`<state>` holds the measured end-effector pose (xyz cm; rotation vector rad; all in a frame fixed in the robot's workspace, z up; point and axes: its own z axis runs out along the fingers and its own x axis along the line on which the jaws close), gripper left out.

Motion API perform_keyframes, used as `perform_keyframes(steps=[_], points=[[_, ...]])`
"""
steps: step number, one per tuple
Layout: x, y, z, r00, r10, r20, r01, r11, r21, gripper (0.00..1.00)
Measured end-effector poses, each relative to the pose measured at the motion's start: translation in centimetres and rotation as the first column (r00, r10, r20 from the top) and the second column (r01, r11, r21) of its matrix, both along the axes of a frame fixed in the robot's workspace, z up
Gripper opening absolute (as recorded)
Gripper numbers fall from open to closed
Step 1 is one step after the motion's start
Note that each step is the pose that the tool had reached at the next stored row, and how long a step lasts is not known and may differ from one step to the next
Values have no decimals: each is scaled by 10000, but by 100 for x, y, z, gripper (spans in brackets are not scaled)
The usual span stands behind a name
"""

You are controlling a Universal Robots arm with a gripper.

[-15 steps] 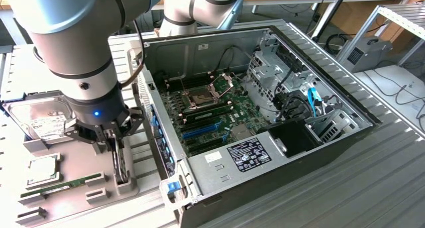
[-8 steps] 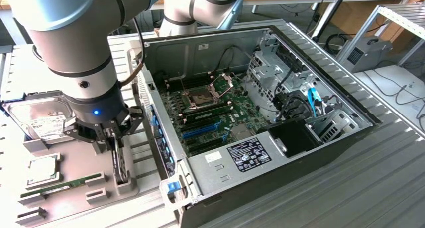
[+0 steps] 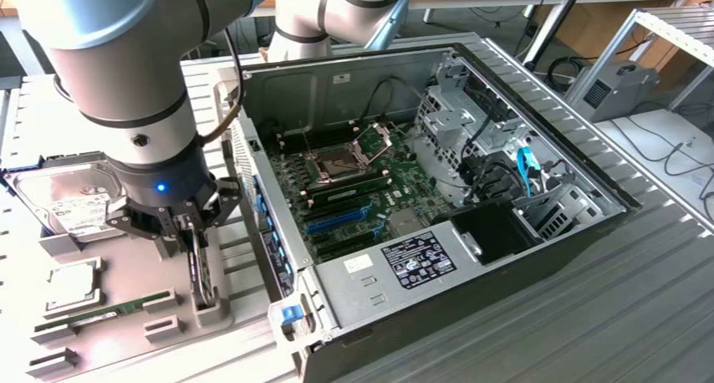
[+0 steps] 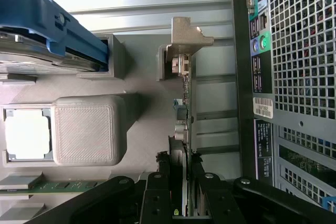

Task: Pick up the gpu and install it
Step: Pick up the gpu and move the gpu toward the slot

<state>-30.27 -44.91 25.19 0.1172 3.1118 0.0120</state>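
Black claw (image 4: pixel 182 163), half-closed, grips the upright gpu (image 4: pixel 187 103).

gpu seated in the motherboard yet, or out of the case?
Out: gpu stands on edge in the grey fixture beside the case, claw right over it.

The gpu (image 3: pixel 202 270) stands on its long edge, upright, so from above it reads as a thin strip. It sits at about eight o'clock in the exterior view, just beside the open computer case (image 3: pixel 390 337) and at nine o'clock from it. The long axis runs roughly twelve to six.

The wrist view (image 4: pixel 185 108) catches it edge-on: a narrow green board edge with small parts, and a silver metal bracket at one end. That bracket end rests in the notch of a grey holder (image 4: pixel 167 62). The gripper (image 4: pixel 181 166) straddles the other part, its black fingers (image 4: pixel 164 179) apparently pressed against both faces.
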Motion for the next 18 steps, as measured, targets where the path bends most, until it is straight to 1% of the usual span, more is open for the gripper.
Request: perform_keyframes(steps=[18], points=[[0,0,68,10000,0,-1,0,10000,-1,26]])
